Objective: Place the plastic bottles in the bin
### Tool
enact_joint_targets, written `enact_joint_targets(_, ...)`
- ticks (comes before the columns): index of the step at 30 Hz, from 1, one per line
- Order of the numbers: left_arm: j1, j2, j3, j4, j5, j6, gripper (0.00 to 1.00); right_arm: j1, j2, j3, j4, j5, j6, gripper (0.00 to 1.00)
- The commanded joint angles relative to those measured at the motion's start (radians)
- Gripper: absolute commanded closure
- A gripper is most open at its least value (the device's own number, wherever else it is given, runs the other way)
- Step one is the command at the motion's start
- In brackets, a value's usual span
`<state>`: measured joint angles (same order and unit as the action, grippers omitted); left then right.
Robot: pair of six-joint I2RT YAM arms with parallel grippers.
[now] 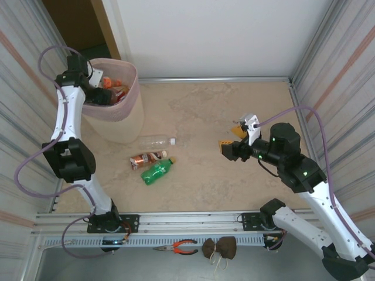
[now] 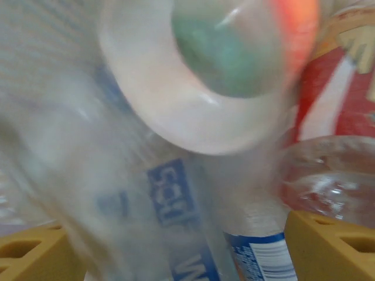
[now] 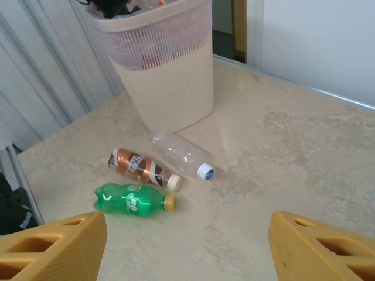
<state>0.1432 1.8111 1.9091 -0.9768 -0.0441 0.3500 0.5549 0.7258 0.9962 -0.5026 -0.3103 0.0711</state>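
Note:
The beige bin (image 1: pixel 126 124), lined with a pink bag, stands at the far left with several plastic bottles inside. My left gripper (image 1: pixel 98 88) hangs over its mouth, open. In the left wrist view a blurred clear bottle with a blue label (image 2: pixel 170 193) lies loose between the wide-apart yellow fingers (image 2: pixel 331 246), over a red-and-white labelled bottle (image 2: pixel 345 76). On the floor lie a clear bottle (image 1: pixel 155 140), a brown one (image 1: pixel 147 159) and a green one (image 1: pixel 158 171). My right gripper (image 1: pixel 233 140) hovers open to their right, empty, facing them (image 3: pixel 187 246).
Corrugated metal walls close in both sides. An aluminium rail (image 1: pixel 193 219) crosses the near edge, with pliers (image 1: pixel 183 247) and a brown cloth bundle (image 1: pixel 220 247) in front of it. A wide stretch of bare marble floor separates the bottles from the right gripper.

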Motion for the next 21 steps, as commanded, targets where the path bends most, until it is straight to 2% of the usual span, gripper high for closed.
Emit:
enact_joint_targets(1, -0.005, -0.093, 0.05, -0.026, 0.06, -0.033, 0.14, -0.005, -0.018, 0.002, 0.01, 0.012, 0.013, 0.28)
enact_joint_targets(10, -0.006, -0.197, 0.047, -0.024, 0.179, -0.09, 0.16, -0.004, -0.04, 0.007, 0.001, 0.017, 0.016, 0.28)
enact_joint_targets(17, -0.004, -0.251, 0.032, -0.024, 0.255, -0.122, 0.29, -0.004, -0.043, 0.013, -0.009, 0.014, 0.02, 0.29)
enact_joint_targets(21, 0.002, -0.239, 0.041, 0.018, 0.228, -0.115, 0.35, -0.004, -0.044, 0.015, -0.009, 0.014, 0.021, 0.29)
